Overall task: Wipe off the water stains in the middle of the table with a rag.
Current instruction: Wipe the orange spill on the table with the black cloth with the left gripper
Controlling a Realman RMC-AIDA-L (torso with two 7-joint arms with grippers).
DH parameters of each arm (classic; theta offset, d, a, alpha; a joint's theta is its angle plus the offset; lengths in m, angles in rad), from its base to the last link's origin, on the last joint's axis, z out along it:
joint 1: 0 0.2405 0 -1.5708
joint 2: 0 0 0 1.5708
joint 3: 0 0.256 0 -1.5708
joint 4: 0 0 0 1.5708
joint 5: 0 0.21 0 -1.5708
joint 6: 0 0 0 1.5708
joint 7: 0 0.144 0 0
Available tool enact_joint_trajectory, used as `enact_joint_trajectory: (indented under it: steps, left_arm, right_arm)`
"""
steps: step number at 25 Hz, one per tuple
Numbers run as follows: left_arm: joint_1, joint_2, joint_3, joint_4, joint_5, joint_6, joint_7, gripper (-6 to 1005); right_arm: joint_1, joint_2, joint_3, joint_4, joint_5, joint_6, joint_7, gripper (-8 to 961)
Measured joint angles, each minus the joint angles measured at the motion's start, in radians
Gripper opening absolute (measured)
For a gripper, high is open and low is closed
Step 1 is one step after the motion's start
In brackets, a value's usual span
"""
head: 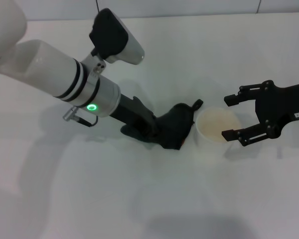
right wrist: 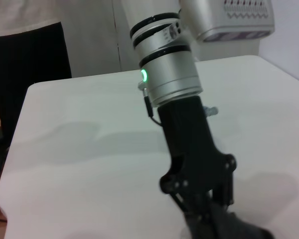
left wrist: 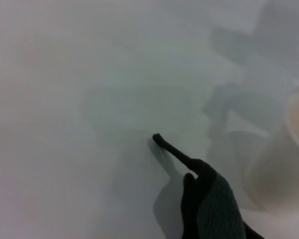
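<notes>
Black rag (head: 178, 127), plain white table (head: 189, 55), whitish translucent cup (head: 218, 125), black grippers, green ring light (head: 91, 107) on left arm.

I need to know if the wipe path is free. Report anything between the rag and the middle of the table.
The left pincer presses the rag onto the table. Only the cup stands beside it, toward the open right pincer. No stain is visible.
</notes>
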Motion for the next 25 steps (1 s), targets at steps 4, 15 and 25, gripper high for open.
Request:
enact_joint_trajectory:
  steps: [4,15,25]
  left_arm:
    - [0.000,0.000,0.035,0.000,-0.022,0.007,-0.011,132]
    - [0.011,0.010,-0.063,-0.005,0.028,-0.042,-0.035,132]
    - [0.002,0.007,-0.159,-0.006,0.088,-0.081,-0.051,132]
  right_arm:
    - [0.001,0.001,0.000,0.001,0.000,0.004,-0.001,841]
    - [0.008,0.002,-0.004,0.014,0.001,0.007,-0.001,841]
    - [0.010,0.004,-0.013,0.025,0.001,0.014,-0.001,841]
